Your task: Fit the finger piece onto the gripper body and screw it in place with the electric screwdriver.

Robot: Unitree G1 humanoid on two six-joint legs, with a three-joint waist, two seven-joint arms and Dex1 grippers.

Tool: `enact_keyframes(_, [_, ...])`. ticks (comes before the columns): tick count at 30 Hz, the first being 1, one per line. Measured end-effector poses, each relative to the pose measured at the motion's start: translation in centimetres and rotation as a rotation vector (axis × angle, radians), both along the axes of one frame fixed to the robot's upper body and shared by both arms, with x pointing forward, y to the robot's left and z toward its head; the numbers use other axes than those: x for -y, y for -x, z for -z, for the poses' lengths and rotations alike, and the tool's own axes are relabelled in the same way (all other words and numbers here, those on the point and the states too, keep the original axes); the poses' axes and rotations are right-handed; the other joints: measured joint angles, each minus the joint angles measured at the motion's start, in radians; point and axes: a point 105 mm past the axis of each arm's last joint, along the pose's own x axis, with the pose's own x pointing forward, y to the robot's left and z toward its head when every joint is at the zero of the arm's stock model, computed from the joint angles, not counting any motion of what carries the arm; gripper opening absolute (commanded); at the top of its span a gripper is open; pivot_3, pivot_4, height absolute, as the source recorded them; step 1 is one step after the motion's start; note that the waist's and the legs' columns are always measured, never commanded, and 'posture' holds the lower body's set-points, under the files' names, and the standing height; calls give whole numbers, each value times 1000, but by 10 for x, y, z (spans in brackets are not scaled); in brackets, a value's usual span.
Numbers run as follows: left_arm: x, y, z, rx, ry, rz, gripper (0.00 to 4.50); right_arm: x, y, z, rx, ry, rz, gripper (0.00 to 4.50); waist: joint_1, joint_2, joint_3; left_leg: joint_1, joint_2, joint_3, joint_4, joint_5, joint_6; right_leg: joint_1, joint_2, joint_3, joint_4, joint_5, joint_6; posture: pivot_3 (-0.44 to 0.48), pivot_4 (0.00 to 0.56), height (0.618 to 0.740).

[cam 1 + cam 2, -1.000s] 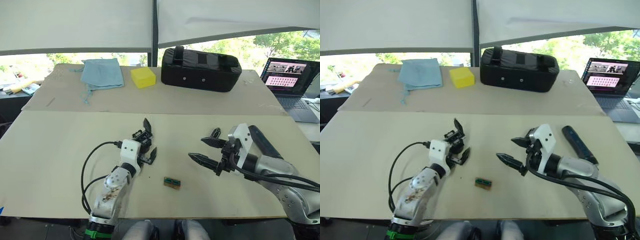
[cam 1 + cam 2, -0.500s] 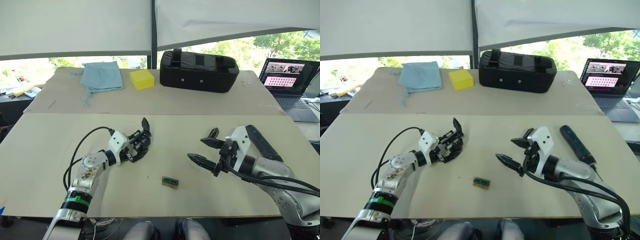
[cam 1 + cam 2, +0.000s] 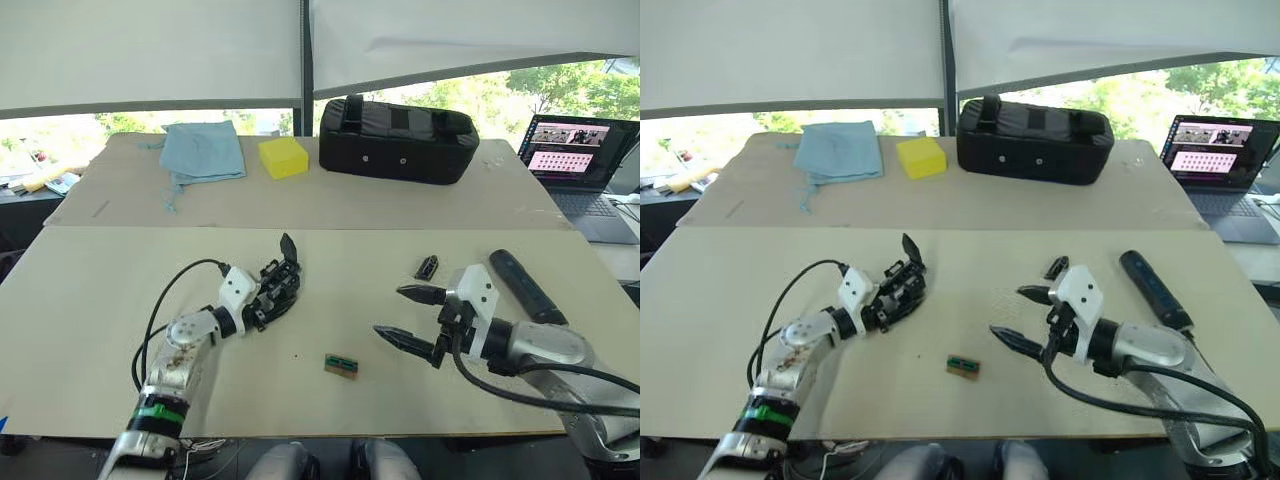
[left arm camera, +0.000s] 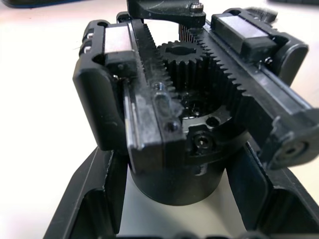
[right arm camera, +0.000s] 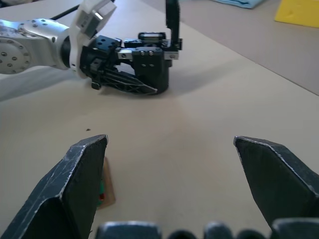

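The left claw (image 3: 272, 297) is clenched on the gripper body (image 3: 902, 282), which sits on the desk (image 3: 90, 290) with its one fitted fin pointing up. To the right of the body, nearer the desk's front edge, lies a small green-brown block (image 3: 343, 365). Farther right, the right claw (image 3: 413, 318) hangs released and empty, both fingers spread wide. Just beyond it lies the finger piece (image 3: 427, 267), loose on the desk, well apart from the body. Right again lies a long dark tool (image 3: 524, 285), probably the electric screwdriver.

The step in hand looks like fetching the finger piece. To do it well, the right claw should come down over the piece with a finger on either side, nip it across its thick end so the mounting face stays free, and carry it to the body without turning it. Meanwhile the left claw should hold the body steady and flat on the desk, since any tilt would spoil the fit on the rack.

The left wrist view shows what the head views cannot: the body's central gear (image 4: 188, 67) meshing with two toothed racks, and a screw hole (image 4: 203, 143) in its face. The right wrist view shows the body from the side, its fin upright, and the block beside the claw's own finger (image 5: 79, 184).
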Motion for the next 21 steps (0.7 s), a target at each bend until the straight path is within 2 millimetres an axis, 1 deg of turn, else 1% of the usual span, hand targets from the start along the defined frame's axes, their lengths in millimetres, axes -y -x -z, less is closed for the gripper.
enact_keyframes(2, [5,4,0,1,24,-102,2320,-1,1,-2,8,-1,-11,4500,2,-1,0,0,0,0,0,0,0,1,0,0,-2,1,1,0,150,739])
enact_keyframes(4, [7,8,1,4,33,-221,2320,-1,5,-1,9,-3,-11,4500,2,-1,1,0,0,0,0,-1,1,2,0,0,-3,1,2,0,150,739])
enact_keyframes(6, [9,9,0,3,41,-302,2320,-1,8,1,4,-7,-5,4500,6,-2,1,0,0,0,0,-1,2,2,0,0,-3,1,2,0,150,739])
enact_keyframes(10, [18,-1,-8,-10,69,-434,2320,-1,9,0,-3,-20,-3,4500,14,-2,1,0,0,0,1,-2,3,2,0,0,-3,2,3,0,150,739])
enact_keyframes(13, [24,-7,-11,-14,56,-480,2320,-1,8,0,-4,-20,-6,4500,17,-2,1,0,0,0,1,-3,5,2,0,0,-3,1,3,0,150,739])
enact_keyframes(15, [24,-5,-7,-21,38,-494,3354,0,5,0,-2,-31,8,4500,15,-2,1,-1,0,0,1,-3,5,1,1,0,-3,1,3,0,150,739])
enact_keyframes(16, [24,-4,-5,-21,34,-496,3711,0,4,0,-6,-35,12,4500,14,-2,1,-1,0,0,1,-3,5,1,1,0,-3,1,4,0,150,739])
enact_keyframes(17, [24,-3,-4,-19,35,-494,4233,1,2,2,-13,-36,17,4500,15,-2,1,-1,0,0,1,-3,5,0,1,0,-3,1,4,0,150,739])
enact_keyframes(18, [24,-2,-3,-22,37,-485,4456,1,1,3,-17,-34,18,4500,14,-2,1,-1,0,0,1,-3,5,1,1,0,-3,1,4,0,150,739])
enact_keyframes(19, [22,1,1,-37,35,-472,4456,1,-1,3,-18,-28,16,4500,13,-2,1,-1,0,0,1,-3,5,1,1,0,-3,1,3,0,150,739])
enact_keyframes(21, [20,4,2,-47,39,-428,4456,2,-3,4,-19,-22,20,4500,10,-2,1,0,0,0,1,-3,5,2,1,0,-3,1,4,0,150,739])
